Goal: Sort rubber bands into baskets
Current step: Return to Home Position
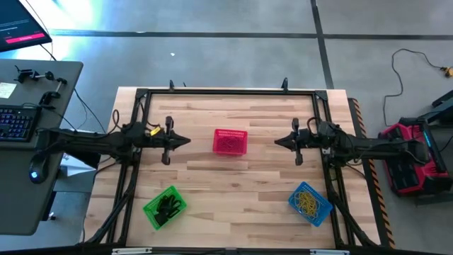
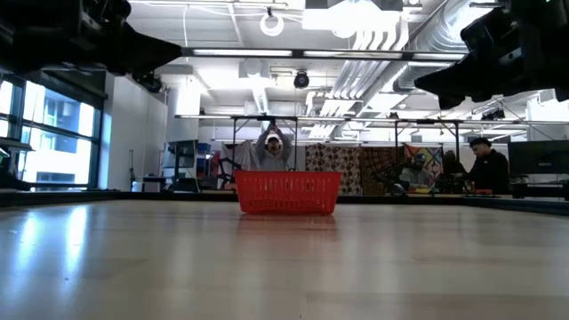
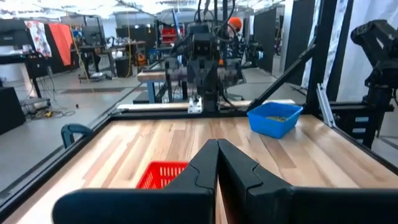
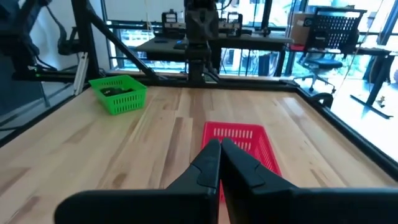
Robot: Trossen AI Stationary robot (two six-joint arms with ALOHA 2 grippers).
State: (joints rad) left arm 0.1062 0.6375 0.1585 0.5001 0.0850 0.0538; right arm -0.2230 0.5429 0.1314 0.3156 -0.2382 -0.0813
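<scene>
Three mesh baskets stand on the wooden table. The red basket [image 1: 230,142] is mid-table toward the far edge, the green basket [image 1: 164,207] near left with black rubber bands [image 1: 167,207] inside, the blue basket [image 1: 310,202] near right with yellow rubber bands [image 1: 308,201] inside. My left gripper [image 1: 187,140] is shut, level, left of the red basket, holding nothing. My right gripper [image 1: 277,142] is shut, level, right of that basket, also holding nothing. The wrist views show each pair of fingers closed together: left [image 3: 217,149], right [image 4: 220,148].
A black frame [image 1: 226,92] runs around the table's edges. A desk with a keyboard [image 1: 15,122] stands left of the table, and red equipment [image 1: 407,152] lies on the floor at right. People show in the room beyond in the low view.
</scene>
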